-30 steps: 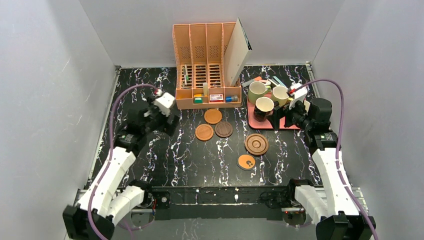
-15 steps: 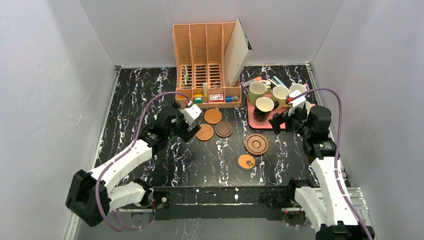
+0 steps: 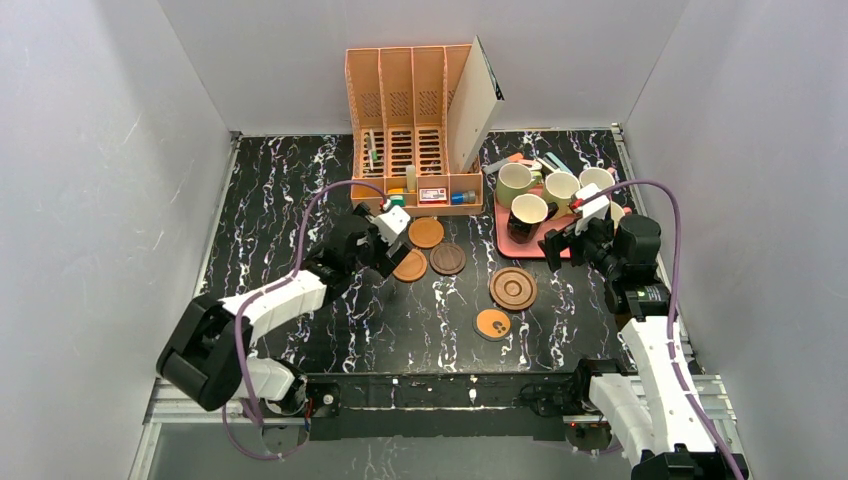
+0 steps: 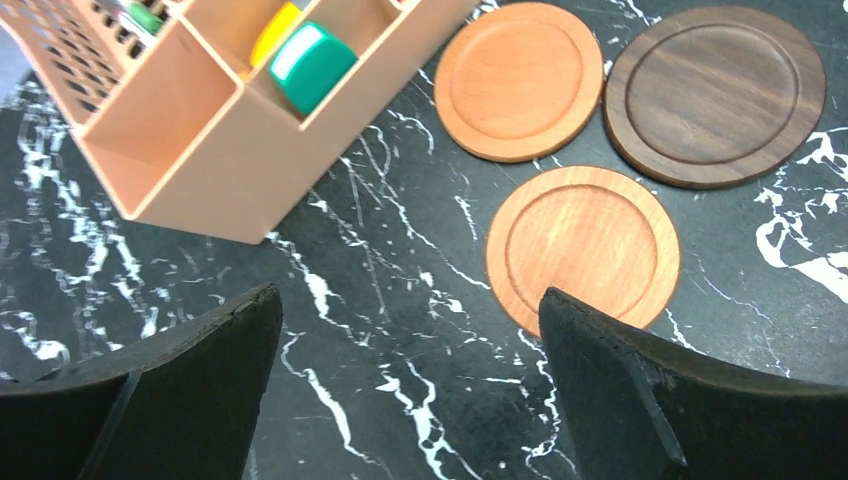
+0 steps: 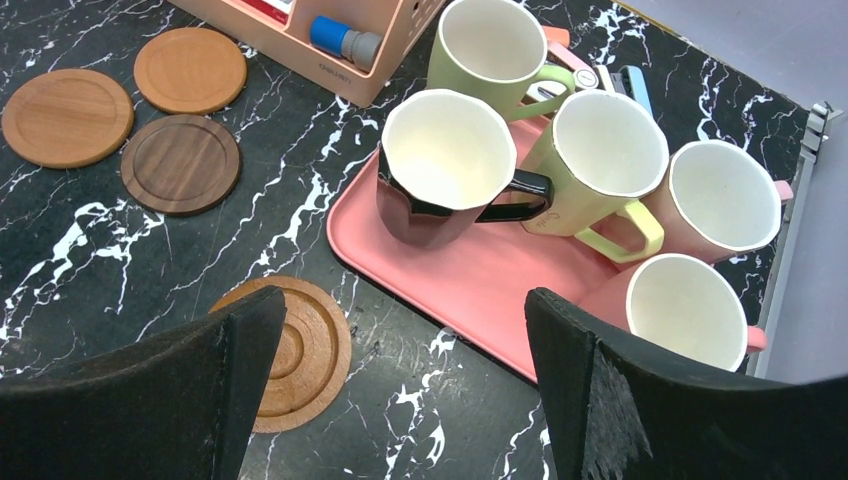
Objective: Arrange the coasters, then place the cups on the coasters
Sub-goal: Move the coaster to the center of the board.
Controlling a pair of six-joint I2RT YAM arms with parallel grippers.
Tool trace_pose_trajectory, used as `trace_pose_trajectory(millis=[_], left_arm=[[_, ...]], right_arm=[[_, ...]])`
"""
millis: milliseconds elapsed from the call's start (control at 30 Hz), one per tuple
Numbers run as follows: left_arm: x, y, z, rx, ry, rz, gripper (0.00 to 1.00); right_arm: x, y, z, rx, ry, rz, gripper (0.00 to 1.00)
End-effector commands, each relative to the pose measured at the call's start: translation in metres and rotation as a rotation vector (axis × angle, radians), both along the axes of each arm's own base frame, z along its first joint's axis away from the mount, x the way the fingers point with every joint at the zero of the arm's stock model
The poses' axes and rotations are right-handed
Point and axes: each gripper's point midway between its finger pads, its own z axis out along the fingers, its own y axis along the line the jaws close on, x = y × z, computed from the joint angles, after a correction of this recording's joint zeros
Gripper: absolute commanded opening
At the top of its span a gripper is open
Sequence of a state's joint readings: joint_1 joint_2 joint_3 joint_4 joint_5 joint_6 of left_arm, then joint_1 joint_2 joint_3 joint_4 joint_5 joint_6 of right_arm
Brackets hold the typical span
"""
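Black, white-veined surface (image 3: 280,200). At the back, a peach slotted organizer (image 3: 410,110), with a white board (image 3: 478,100) leaning in its right end and a green item (image 4: 312,65) in a front bin. Right of it, a pink tray (image 5: 470,290), with small coloured items (image 3: 528,160) just beyond.

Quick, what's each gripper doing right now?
Left gripper: open, empty, near a plain orange-brown round coaster.
Right gripper: open, empty, near the pink rectangular tray.

Robot lab cell: plain white panel walls (image 3: 100,150) enclosing black marbled table (image 3: 270,190).
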State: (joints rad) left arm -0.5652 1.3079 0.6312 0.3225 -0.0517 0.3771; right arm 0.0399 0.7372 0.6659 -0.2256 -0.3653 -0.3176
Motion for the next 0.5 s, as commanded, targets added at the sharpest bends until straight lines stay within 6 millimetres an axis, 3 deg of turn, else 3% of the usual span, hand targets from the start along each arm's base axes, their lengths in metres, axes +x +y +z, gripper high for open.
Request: trace_pose_trajectory(millis=[0, 333, 467], left_arm=[[0.009, -0.02, 0.005, -0.065, 0.0, -0.033, 0.98], [0.016, -0.009, -0.018, -0.065, -0.03, 0.045, 0.98], [0.016, -0.011, -0.037, -0.052, 0.026, 0.048, 0.98]], right_arm=[[0.004, 0.001, 0.01, -0.008, -0.054, 0.01, 0.98], [0.001, 0.001, 0.013, -0.014, -0.074, 0.012, 0.98], [0.001, 0.001, 0.012, -0.018, -0.071, 0.013, 0.98]])
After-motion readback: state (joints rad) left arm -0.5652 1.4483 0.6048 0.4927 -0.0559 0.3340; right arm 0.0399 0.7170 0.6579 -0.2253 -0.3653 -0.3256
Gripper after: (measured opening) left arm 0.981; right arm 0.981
